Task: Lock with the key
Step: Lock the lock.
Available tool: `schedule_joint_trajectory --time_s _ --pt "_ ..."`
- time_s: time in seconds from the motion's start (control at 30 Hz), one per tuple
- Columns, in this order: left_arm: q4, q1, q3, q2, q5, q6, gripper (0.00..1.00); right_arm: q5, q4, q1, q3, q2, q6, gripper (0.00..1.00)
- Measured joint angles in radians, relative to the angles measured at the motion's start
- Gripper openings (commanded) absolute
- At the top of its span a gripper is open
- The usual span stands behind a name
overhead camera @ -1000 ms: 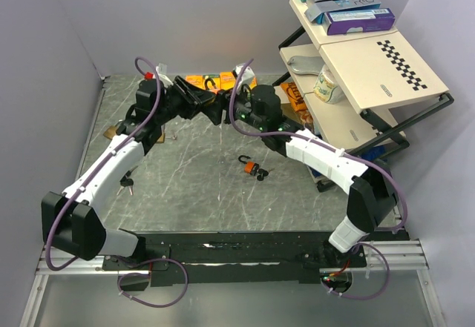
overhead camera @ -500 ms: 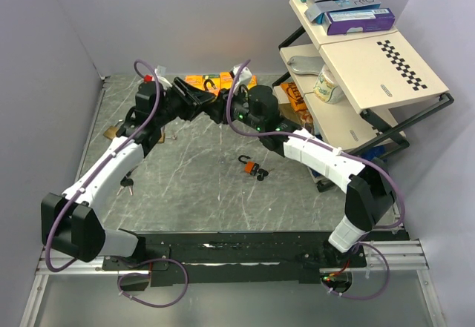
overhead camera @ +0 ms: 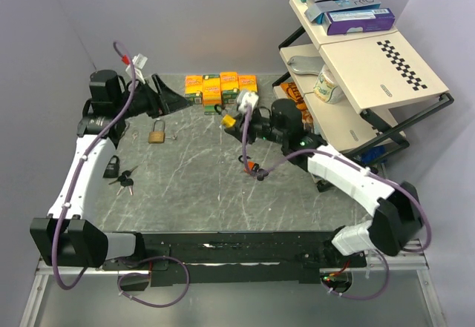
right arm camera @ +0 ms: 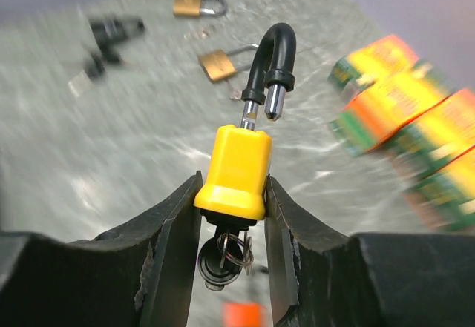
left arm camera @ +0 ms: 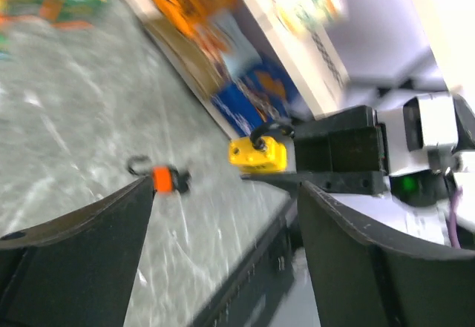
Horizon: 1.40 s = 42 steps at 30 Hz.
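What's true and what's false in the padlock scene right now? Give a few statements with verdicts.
1. The right end effector grips the yellow padlock by its body. True.
2. That padlock's shackle is snapped shut. False: it is raised, with one leg out of the body.
3. The left end effector holds a key. False: it is open and empty.
4. An orange padlock lies on the table, untouched by either arm. True.
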<state>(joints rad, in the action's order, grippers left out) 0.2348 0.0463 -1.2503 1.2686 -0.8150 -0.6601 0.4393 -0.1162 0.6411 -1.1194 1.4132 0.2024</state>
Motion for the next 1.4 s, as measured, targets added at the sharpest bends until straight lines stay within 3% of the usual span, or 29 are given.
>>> schedule_joint_trajectory --time_s 0.13,0.33,0.57,0.63,0.73,0.83,0.87,0.9,0.97,1.07,1.1,1.2,1.3,1.4 --pt "0.134 0.016 -0.076 0.024 -0.150 0.125 0.81 0.002 0.023 0.041 0.070 -0.093 0.321 0.00" --pt "0.234 0.136 -0.119 0.045 -0.188 0.213 0.66 0.013 0.056 0.061 0.106 -0.130 0.636 0.00" --pt "0.280 0.229 -0.135 0.057 -0.163 0.281 0.50 0.013 0.068 0.104 0.147 -0.165 0.778 0.00" --pt "0.300 0.233 -0.135 0.070 -0.164 0.293 0.42 0.012 0.064 0.114 0.167 -0.183 0.805 0.00" --pt "0.352 0.243 -0.135 0.093 -0.162 0.336 0.34 0.011 0.056 0.120 0.178 -0.193 0.823 0.00" --pt "0.418 0.266 -0.135 0.114 -0.147 0.412 0.38 0.010 0.054 0.121 0.178 -0.193 0.823 0.00" --pt "0.441 0.277 -0.135 0.116 -0.136 0.444 0.44 0.010 0.054 0.121 0.178 -0.193 0.818 0.00" --pt "0.460 0.287 -0.135 0.117 -0.122 0.473 0.62 0.011 0.054 0.121 0.178 -0.193 0.811 0.00" --pt "0.488 0.310 -0.135 0.111 -0.072 0.545 0.69 0.020 0.058 0.121 0.176 -0.193 0.791 0.00" --pt "0.496 0.329 -0.100 0.074 0.008 0.630 0.62 0.043 0.087 0.120 0.160 -0.193 0.744 0.00" --pt "0.494 0.333 -0.078 0.051 0.036 0.661 0.52 0.058 0.104 0.118 0.149 -0.193 0.724 0.00" --pt "0.488 0.322 -0.014 -0.024 0.075 0.729 0.39 0.127 0.164 0.108 0.097 -0.193 0.644 0.00" --pt "0.426 0.270 0.052 -0.103 0.044 0.754 0.33 0.210 0.248 0.095 0.025 -0.190 0.544 0.00" --pt "0.360 0.157 0.122 -0.195 -0.052 0.770 0.37 0.305 0.335 0.078 -0.066 -0.175 0.456 0.00"
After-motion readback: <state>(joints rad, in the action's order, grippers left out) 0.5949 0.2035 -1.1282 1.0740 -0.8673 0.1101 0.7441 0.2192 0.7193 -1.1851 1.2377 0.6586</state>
